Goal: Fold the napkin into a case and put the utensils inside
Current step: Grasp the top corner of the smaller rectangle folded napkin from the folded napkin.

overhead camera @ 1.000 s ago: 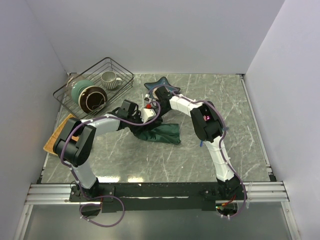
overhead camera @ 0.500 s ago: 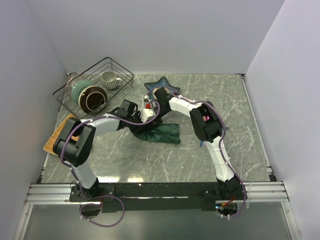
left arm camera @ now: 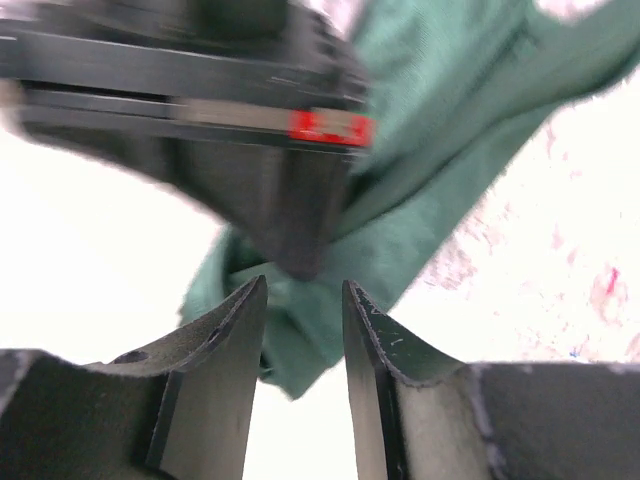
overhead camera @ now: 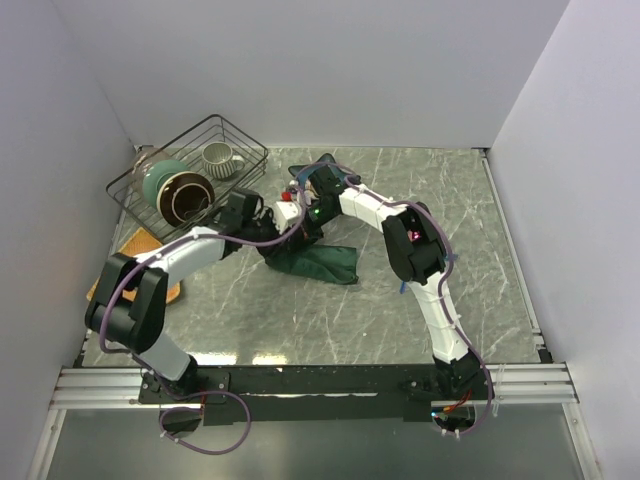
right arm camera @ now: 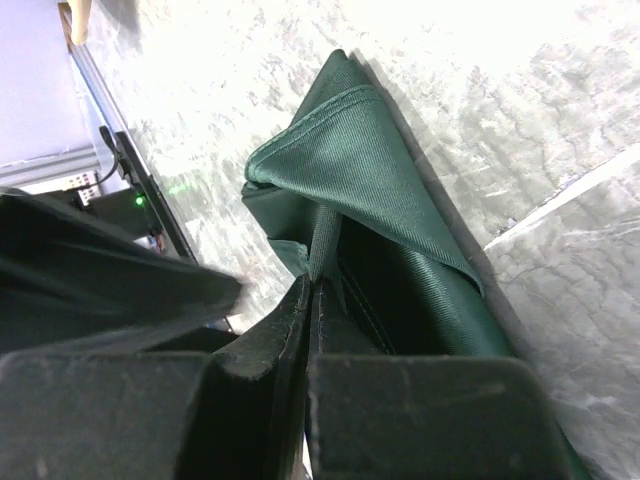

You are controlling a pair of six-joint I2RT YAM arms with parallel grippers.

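The fold was in hand: the napkin [overhead camera: 328,264] lay bunched near the middle of the tabletop [overhead camera: 450,200], the right end effector [right arm camera: 311,284] clamped on one fold, the left end effector [left arm camera: 305,292] part-open and empty. Next, that fold probably needed drawing flat across.

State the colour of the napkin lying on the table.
The napkin is dark green, a plain weave with no pattern; the right wrist view shows it best.

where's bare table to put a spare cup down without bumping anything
Widest bare table: the front strip between the napkin and the table's near edge. Also right of the right arm, up to the right wall. Crowded at back left: wire basket, star dish, and the left arm meets the right over the napkin.
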